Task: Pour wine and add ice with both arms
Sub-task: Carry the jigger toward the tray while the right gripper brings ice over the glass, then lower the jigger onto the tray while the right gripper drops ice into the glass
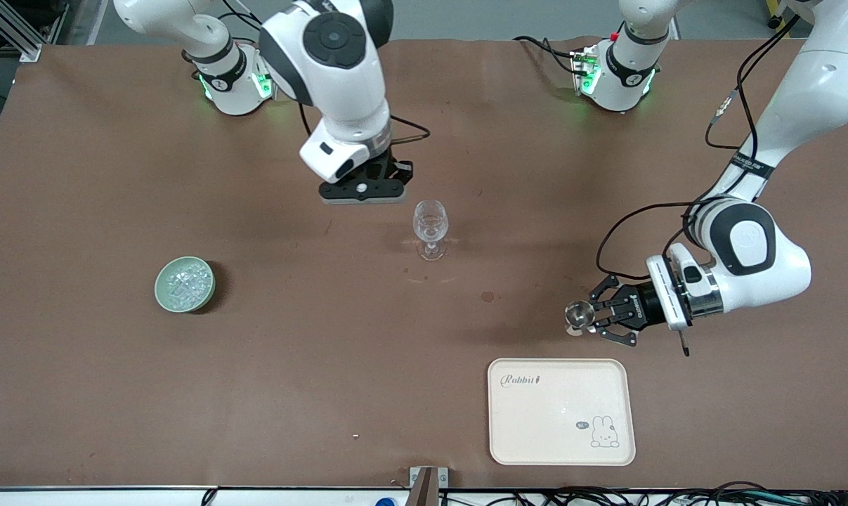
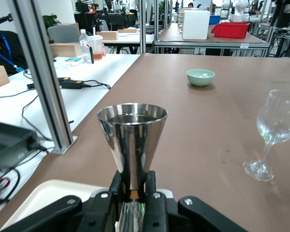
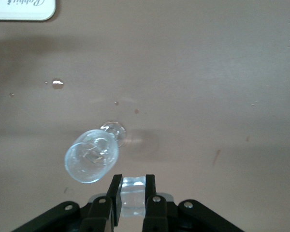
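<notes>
tray nearest camera | left gripper beside tray clamps metal cup | right gripper pinches ice cube beside glass: centre over glass, release gently

Right gripper jaws pinch what looks like ice beside the wine glass

Clear stemmed wine glass upright mid-table. Green ceramic bowl with heap of clear ice lumps inside, toward right arm's end, nearer front camera than glass. Cream rectangular plastic tray toward left arm's end, nearest front camera, well apart from bowl.
</notes>
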### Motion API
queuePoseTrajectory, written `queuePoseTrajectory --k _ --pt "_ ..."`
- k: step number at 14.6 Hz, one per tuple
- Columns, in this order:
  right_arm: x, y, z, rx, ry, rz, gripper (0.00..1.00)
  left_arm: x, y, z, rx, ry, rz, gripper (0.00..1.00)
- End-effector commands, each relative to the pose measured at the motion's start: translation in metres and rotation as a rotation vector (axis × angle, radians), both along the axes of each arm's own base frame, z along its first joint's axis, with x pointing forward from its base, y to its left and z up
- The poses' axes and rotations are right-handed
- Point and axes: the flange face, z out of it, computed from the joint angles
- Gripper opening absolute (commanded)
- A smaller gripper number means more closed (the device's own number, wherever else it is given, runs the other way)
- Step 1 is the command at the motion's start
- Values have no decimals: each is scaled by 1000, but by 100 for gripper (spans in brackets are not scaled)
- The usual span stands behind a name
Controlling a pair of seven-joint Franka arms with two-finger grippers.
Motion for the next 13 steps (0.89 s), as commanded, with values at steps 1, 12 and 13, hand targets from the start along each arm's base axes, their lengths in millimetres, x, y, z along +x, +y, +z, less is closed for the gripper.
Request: queuePoseTrajectory --k 1,12,13 --pt "0 27 -18 26 -15 -39 6 13 16 -14 -47 -27 8 1" --pt "-18 75 -69 54 -50 -24 7 67 68 -103 -144 28 112 2" --pt "-17 75 -73 48 -48 -23 7 71 67 -110 -149 38 122 2"
